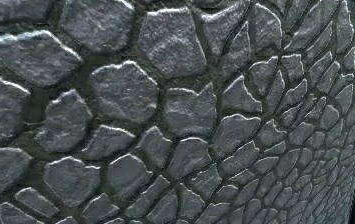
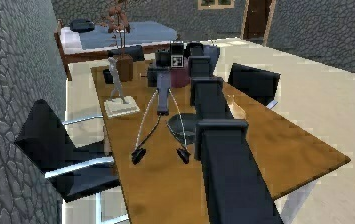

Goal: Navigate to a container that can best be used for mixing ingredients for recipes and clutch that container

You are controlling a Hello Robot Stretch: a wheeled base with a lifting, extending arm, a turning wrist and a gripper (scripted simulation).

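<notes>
A wooden table (image 2: 285,150) stands in the arm side view, and my dark arm (image 2: 220,140) reaches out over it. The gripper (image 2: 160,155) hangs left of the arm, its thin fingers (image 2: 137,156) ending in dark tips above the tabletop. A dark, low round thing (image 2: 182,124), possibly a bowl, lies on the table between the arm and the fingers. The gripper holds nothing. One white marker square sits near the arm's far end.
A grey stone wall (image 1: 175,110) is close ahead in the forward view. Black chairs (image 2: 55,145) (image 2: 253,82) flank the table. A pale upright figure on a white base (image 2: 120,95) and a brown box (image 2: 125,71) stand on it. A bed (image 2: 115,35) lies beyond, with a dark door (image 2: 257,15).
</notes>
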